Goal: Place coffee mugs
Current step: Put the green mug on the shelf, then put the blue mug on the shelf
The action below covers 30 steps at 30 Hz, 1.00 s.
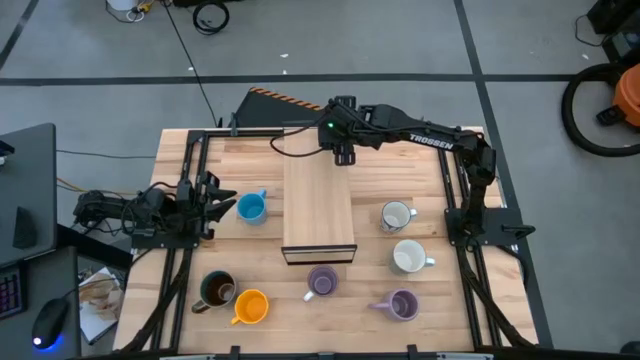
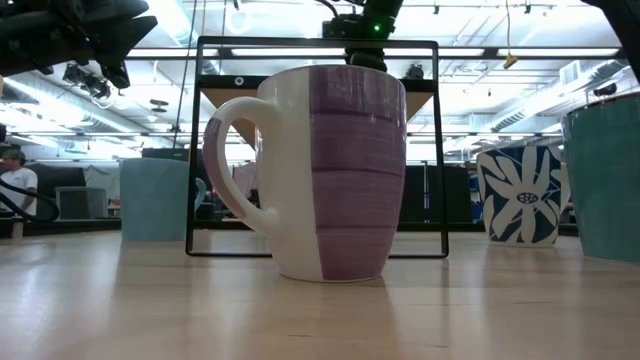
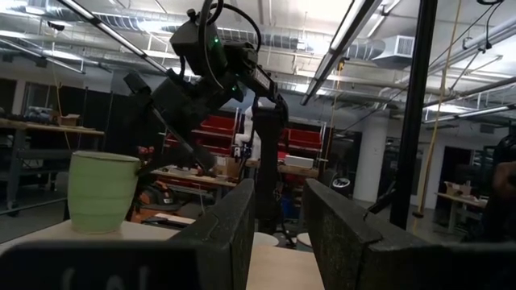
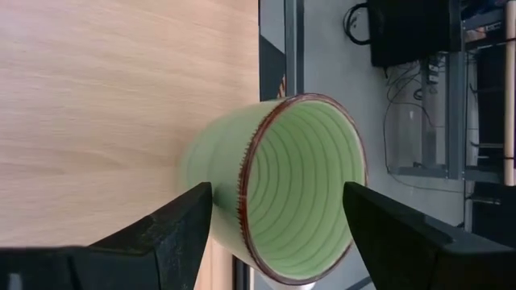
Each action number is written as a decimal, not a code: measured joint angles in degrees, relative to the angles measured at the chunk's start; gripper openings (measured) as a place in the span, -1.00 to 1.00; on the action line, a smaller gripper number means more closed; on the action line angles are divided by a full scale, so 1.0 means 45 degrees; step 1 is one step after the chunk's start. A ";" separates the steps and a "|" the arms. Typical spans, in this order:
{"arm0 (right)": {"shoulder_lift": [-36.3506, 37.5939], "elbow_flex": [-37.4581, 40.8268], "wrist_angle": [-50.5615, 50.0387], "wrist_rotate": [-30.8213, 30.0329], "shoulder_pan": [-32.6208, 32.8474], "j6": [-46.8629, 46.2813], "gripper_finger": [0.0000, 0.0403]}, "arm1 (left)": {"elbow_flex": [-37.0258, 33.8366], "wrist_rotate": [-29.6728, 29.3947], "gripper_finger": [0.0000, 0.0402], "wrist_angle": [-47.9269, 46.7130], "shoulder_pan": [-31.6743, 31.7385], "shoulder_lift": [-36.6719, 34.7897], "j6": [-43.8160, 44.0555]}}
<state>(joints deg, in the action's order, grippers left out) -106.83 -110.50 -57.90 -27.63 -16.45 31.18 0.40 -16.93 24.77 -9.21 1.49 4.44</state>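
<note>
A green mug [image 4: 282, 185] stands upright on the far end of a raised wooden shelf [image 1: 318, 205]; my right arm hides it in the high view. My right gripper [image 4: 276, 193] hovers over it, slanting down and open, one finger on either side of the mug and apart from it. My left gripper [image 1: 222, 196] waits at the table's left, open and holding nothing, beside the blue mug [image 1: 251, 207]. Two white mugs [image 1: 396, 215] [image 1: 409, 257], two lavender mugs [image 1: 321, 283] [image 1: 400, 304], a dark brown mug [image 1: 217, 290] and an orange mug [image 1: 250, 305] stand on the table.
The shelf sits on black metal legs [image 2: 192, 150] mid-table, with bare wood on most of its top. A black frame rail [image 1: 455, 200] runs along each side of the table. Free table shows between the shelf and the right mugs.
</note>
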 joint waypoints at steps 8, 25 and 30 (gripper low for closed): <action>0.0199 -0.0005 0.0044 -0.0605 0.0786 0.0000 0.42 | 0.0000 0.0000 -0.43 -0.0005 0.0000 -0.0003 0.0284; 0.3037 0.3752 -0.0464 -0.1862 0.2604 -0.3987 0.37 | 0.0000 0.0000 -0.43 -0.0121 0.0000 -0.0003 0.0202; 0.4918 0.6803 0.1411 -0.2640 0.3236 -0.4562 0.31 | -0.0003 0.0000 -0.43 -0.0160 0.0000 -0.0003 0.0197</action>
<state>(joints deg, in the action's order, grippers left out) -84.70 -79.88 -51.55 -39.51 -1.88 10.66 0.39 -16.93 24.05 -9.21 1.48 5.32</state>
